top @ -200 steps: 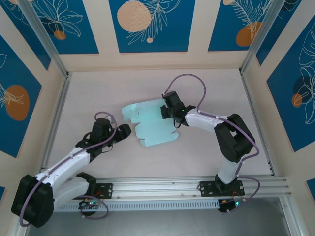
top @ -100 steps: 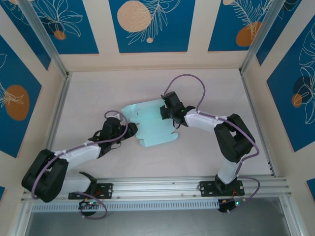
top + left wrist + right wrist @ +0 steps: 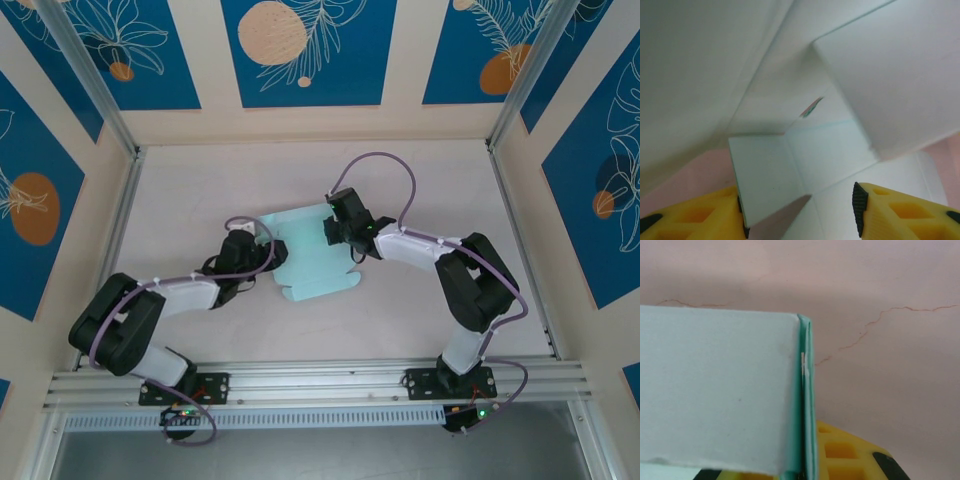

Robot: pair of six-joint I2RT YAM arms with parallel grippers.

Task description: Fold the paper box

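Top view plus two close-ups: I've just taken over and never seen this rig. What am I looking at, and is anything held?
The top view looks down on two black-and-white jointed arms bolted at the near edge of a pale table. Between them lies the paper box, a partly folded pale mint sheet of die-cut card. The close-ups come from cameras on each wrist; the yellow shapes are that arm's own fingers. The right gripper is shut on the card's folded edge. The left gripper, at the sheet's left side, is open, its fingers either side of a raised flap.
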